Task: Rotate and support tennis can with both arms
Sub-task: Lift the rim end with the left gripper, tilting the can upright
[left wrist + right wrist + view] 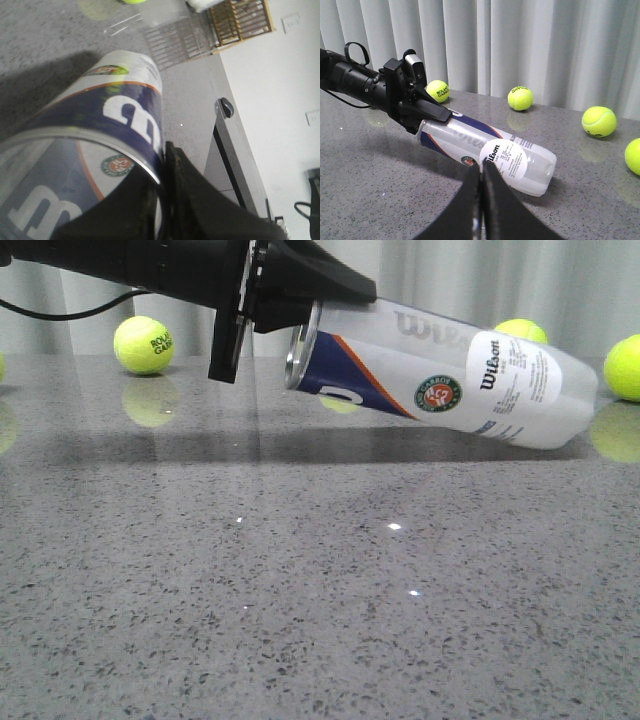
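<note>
The right gripper [482, 172] hung nearest, jaws closed on nothing. Beyond it the can [450, 375] lay tilted on the worktop [300, 580], base at 4 o'clock, open rim raised toward 10 o'clock, gripped by the left gripper [300, 310].

Tennis can [450, 375]: clear plastic tube, white Wilson label, navy-orange band, round emblem. Empty, open rim raised, closed end resting on the grey table [300, 590], lying tilted.

Left gripper [300, 312] clamps the rim.

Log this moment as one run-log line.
left tool: shut on tennis can open rim, that end raised | can base: on table | right tool: shut, free, near can | phase: lift
</note>
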Robot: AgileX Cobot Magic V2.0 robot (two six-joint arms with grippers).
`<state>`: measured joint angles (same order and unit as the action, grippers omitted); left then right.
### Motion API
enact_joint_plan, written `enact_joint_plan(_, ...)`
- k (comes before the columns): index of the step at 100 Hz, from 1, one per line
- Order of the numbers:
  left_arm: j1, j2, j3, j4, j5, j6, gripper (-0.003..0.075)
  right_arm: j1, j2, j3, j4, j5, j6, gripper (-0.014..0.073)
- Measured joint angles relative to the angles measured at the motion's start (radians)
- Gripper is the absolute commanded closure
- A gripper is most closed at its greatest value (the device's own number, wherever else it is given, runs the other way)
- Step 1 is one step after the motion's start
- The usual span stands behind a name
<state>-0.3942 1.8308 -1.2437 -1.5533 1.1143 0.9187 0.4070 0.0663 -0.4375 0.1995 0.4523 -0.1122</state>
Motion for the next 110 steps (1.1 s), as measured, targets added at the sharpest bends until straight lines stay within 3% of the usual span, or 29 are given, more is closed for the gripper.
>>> enact_joint_plan(18,0.000,-0.052,0.000,0.015,-0.020,0.043,0.0739,0.000,0.000,0.000,0.000,0.000,0.000,0.0653)
enact_joint_plan(50,0.000,-0.324,-0.003,0.337,-0.217,-0.016,0.0739,0.000,0.000,0.000,0.000,0.000,0.000,0.0653)
enact_joint_plan(81,-0.106,-0.396,-0.184,0.970,-0.171,-0.397,0.0739,0.000,0.000,0.000,0.000,0.000,0.000,0.0653)
enact_joint_plan(100,-0.210,-0.396,-0.306,1.298,-0.047,-0.618,0.0739,0.000,0.000,0.000,0.000,0.000,0.000,0.0653)
enact_joint_plan(110,-0.240,-0.374,-0.377,1.389,0.076,-0.676,0.0739,0.000,0.000,0.000,0.000,0.000,0.000,0.0653)
